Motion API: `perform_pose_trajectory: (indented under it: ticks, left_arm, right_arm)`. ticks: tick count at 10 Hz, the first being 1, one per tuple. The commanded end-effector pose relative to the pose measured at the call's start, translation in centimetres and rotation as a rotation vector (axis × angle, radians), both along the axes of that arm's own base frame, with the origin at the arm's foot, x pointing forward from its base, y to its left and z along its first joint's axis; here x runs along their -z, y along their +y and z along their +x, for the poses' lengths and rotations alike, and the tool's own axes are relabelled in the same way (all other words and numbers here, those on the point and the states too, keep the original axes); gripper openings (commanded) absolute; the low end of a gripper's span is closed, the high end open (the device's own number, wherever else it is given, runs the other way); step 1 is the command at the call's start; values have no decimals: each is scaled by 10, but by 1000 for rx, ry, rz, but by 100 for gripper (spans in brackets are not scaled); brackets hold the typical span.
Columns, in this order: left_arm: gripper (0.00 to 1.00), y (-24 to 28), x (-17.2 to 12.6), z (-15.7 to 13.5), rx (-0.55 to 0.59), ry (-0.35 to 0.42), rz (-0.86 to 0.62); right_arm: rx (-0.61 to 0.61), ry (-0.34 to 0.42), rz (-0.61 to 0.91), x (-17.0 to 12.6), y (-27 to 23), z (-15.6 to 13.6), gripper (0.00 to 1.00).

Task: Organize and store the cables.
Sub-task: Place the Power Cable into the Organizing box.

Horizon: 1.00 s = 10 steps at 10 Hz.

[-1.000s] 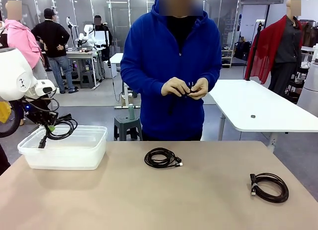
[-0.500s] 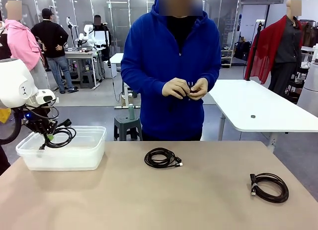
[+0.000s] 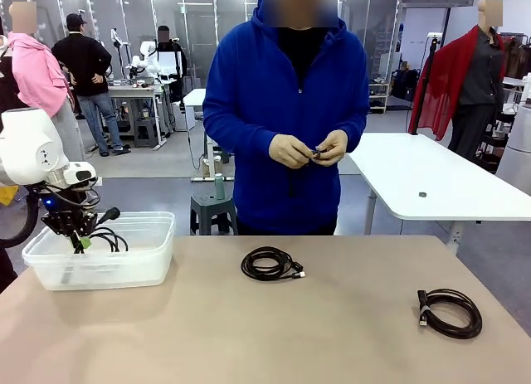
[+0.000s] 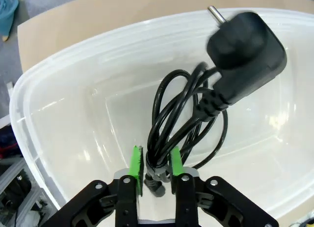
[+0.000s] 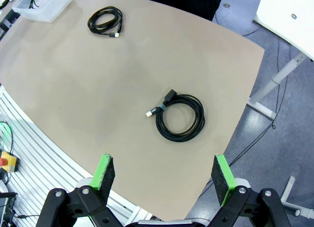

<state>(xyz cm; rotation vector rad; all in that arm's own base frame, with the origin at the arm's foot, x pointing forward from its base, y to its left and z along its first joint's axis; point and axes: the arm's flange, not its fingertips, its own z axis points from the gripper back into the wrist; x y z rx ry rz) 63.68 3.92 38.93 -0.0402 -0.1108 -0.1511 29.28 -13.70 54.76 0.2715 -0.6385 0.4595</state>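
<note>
Table [image 3: 249, 334]. Clear plastic bin [image 3: 124, 272], table's left end. Power cord [image 4: 196, 109]: coiled, hanging inside the bin straight below left gripper [image 4: 156, 158], green pads [image 4: 136, 163] flanking it, grip not determinable. Right gripper [image 5: 162, 158]: fingers [image 5: 104, 170] wide apart, coiled cable [image 5: 179, 116] directly ahead.

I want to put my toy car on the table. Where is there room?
Bare table lies between the middle cable and the right cable, and along the near edge. The bin is crowded: the left fingers and a plug cable.
</note>
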Motion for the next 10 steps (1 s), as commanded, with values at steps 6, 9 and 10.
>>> perform_pose_trajectory:
  ticks: [6, 9, 10]
  left_arm:
    - [62, 5, -23, -12, -8, -23, 7]
    - [94, 4, -32, -20, -5, -43, 8]
    - [89, 4, -33, -21, -7, -46, 8]
  right_arm:
    - [1, 1, 1, 0, 0, 0, 100]
    - [1, 1, 1, 0, 0, 0, 100]
    - [1, 1, 1, 0, 0, 0, 100]
